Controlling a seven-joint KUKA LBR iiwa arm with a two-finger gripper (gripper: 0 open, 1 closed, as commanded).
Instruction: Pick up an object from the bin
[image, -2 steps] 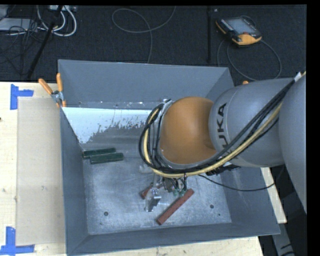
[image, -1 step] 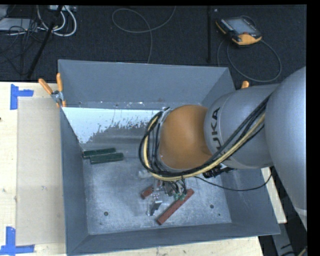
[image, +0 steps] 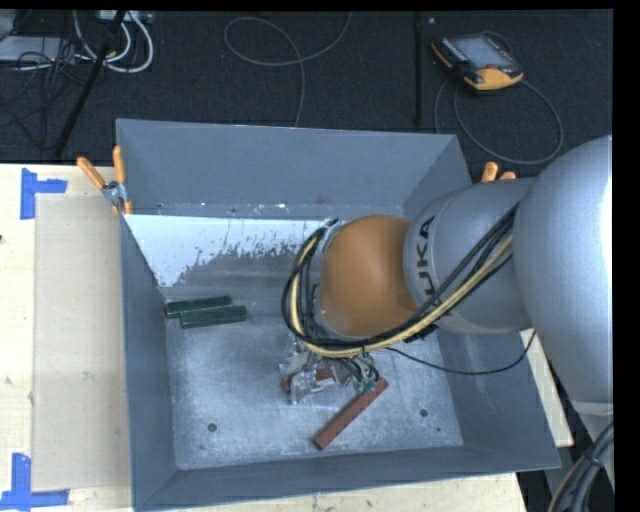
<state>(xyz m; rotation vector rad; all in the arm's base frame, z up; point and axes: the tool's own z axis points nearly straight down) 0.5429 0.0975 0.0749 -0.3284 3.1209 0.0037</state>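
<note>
Grey bin bottom (image: 220, 395) scratched, speckled; dark floor (image: 330, 95), cables (image: 128, 52) beyond.

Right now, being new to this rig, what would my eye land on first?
The grey arm with its orange cover reaches in from the right, its tool low over the middle of the bin floor. A reddish-brown bar lies slanted just beside the tool, and two dark green bars lie side by side at the left.

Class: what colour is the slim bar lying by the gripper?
Reddish brown; the bar shows best in the camera view.
</note>
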